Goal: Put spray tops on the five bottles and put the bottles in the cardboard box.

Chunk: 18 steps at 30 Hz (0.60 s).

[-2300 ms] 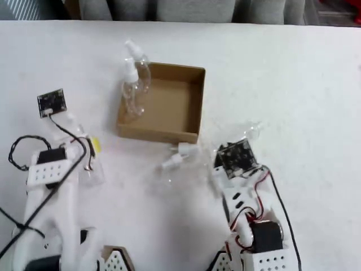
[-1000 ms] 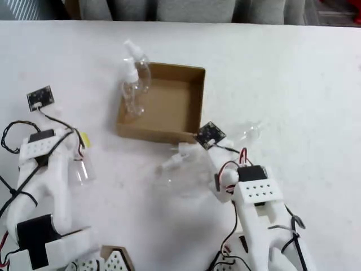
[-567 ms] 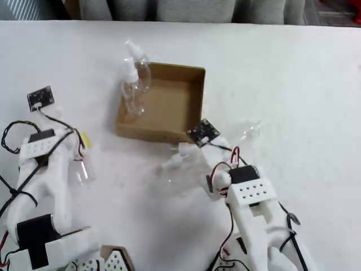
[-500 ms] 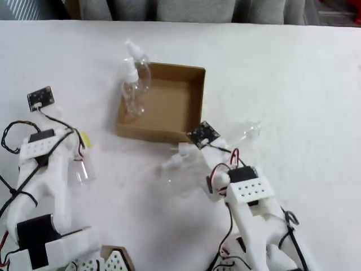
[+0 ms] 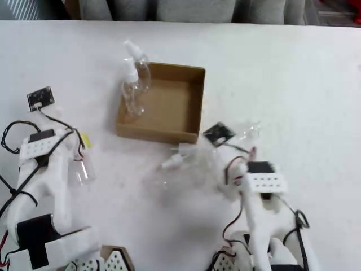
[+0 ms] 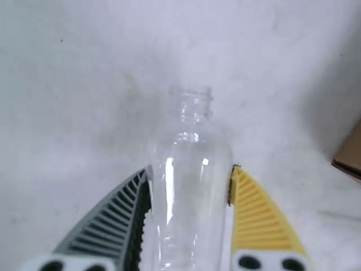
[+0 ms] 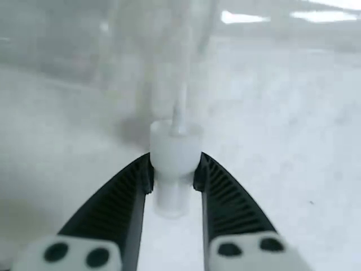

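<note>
Currently the left gripper (image 6: 189,176) is clamped on a clear, open-necked bottle (image 6: 190,169). Its grey finger and its yellow finger press against the bottle's two sides. The bottle's threaded neck is bare and points away from the wrist. In the high view this bottle (image 5: 83,169) lies well apart from the cardboard box (image 5: 189,104), off the box's near left corner and low over the white table (image 5: 293,73). A corner of the box also shows at the edge of the left wrist view.

The right gripper (image 7: 174,165) is closed on a white spray top (image 7: 175,148). Its two black fingers pinch the top's round collar from either side, and a thin tube rises from the collar. In the high view the right arm's wrist sits just off the box's near right corner.

Two capped bottles (image 5: 135,79) lean at the box's left wall, with their white sprayers pointing beyond its far left corner. I cannot tell whether their bases rest inside the box. The white spray top of a clear bottle shows just in front of the box's near wall. A faint clear bottle (image 5: 249,132) lies to the right of the near right corner, apart from the box.
</note>
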### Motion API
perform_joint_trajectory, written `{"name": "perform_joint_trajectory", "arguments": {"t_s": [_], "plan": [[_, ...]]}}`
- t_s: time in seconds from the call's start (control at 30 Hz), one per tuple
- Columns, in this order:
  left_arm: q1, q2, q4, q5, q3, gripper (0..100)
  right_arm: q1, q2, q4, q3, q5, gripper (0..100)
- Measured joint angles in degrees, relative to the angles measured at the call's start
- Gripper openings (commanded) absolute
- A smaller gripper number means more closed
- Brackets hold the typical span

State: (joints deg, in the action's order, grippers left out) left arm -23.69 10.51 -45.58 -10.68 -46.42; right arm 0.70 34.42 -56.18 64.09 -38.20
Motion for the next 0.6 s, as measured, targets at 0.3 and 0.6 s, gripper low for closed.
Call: {"name": "perform_joint_trajectory", "arguments": {"t_s": [0.3,0.6], "plan": [[0.0,0.0,0.0,0.0,0.0,2,-24.5,0.6,-18.1,-16.2,-31.8,1.7],[0.0,0.0,0.0,0.0,0.0,2,-41.2,-12.3,-17.6,-21.7,-61.9,5.3]]}}
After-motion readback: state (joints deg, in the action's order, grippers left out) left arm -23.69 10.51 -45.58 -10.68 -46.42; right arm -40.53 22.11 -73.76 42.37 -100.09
